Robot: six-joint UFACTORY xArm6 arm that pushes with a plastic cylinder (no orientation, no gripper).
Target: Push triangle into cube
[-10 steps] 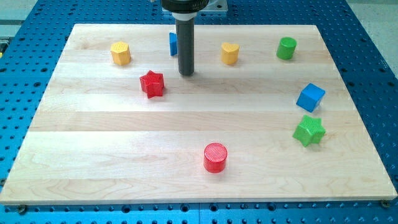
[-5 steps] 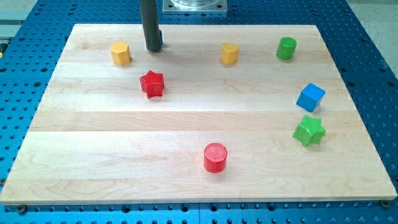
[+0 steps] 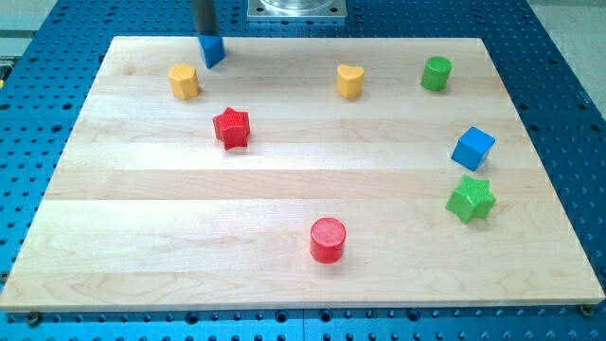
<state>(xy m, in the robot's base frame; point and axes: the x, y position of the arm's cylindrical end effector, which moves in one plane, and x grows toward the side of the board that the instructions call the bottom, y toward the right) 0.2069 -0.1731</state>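
Claw none; my tip (image 3: 204,35) touching blue triangle (image 3: 213,50) at board's (image 3: 284,189) top edge.

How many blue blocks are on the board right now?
2. The blue triangle sits at the view's top left, right beside my tip. The blue cube sits near the view's right edge, above the green star. None looks hidden.

My tip (image 3: 204,35) is sitting at the surface's (image 3: 284,189) top edge, touching the triangle (image 3: 213,50) from above-left. The cube (image 3: 472,148) is lying well apart toward the triangle's lower right, near the right edge.
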